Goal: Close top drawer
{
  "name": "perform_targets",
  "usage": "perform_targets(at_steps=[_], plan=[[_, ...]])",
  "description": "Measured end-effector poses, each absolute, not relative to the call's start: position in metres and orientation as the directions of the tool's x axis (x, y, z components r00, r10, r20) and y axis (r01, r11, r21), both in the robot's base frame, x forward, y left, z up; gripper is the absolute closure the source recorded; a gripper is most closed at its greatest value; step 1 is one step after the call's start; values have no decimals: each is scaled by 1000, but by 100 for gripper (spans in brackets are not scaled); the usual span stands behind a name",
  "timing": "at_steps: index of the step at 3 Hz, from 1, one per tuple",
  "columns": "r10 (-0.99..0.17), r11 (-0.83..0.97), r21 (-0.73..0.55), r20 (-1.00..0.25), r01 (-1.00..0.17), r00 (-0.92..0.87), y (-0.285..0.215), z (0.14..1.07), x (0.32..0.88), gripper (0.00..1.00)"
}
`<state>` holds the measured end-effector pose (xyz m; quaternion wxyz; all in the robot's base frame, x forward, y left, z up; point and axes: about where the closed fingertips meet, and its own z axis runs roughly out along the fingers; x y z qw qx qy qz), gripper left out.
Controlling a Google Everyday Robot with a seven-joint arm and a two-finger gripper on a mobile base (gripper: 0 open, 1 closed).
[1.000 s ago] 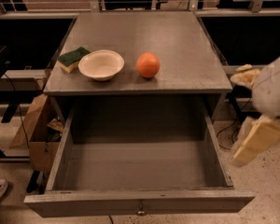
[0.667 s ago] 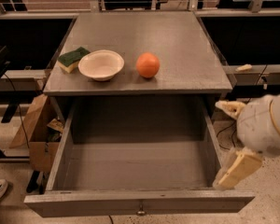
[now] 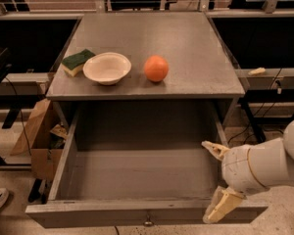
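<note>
The top drawer [image 3: 137,173] of the grey cabinet is pulled far out, and its inside is bare. Its long flat front panel [image 3: 103,213] runs along the bottom of the view, with a small metal knob [image 3: 148,223] at its centre. My gripper [image 3: 216,179] is at the drawer's right front corner, coming in from the right on a white arm. It is open and holds nothing. One cream finger [image 3: 213,150] lies over the drawer's right side wall. The other finger [image 3: 221,207] lies over the right end of the front panel.
On the cabinet top [image 3: 196,58] sit a green and yellow sponge [image 3: 77,61], a white bowl [image 3: 107,67] and an orange [image 3: 156,68]. A cardboard box [image 3: 36,136] stands on the floor at the left. Cables and dark shelving are at the right.
My gripper has moved left and down, from beside the cabinet's right side to the drawer's right front corner. The drawer has not moved.
</note>
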<state>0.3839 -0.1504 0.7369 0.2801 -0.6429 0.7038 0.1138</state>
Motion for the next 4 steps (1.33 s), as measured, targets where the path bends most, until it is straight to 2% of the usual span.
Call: perform_targets(at_steps=[1, 2, 3, 4], plan=[[-825, 140, -174, -565, -975, -17, -150, 700, 383, 0], [-830, 146, -140, -556, -979, -44, -148, 675, 387, 15], [-834, 155, -112, -548, -982, -69, -142, 662, 395, 35], [-834, 155, -112, -548, -982, -69, -142, 667, 392, 66]])
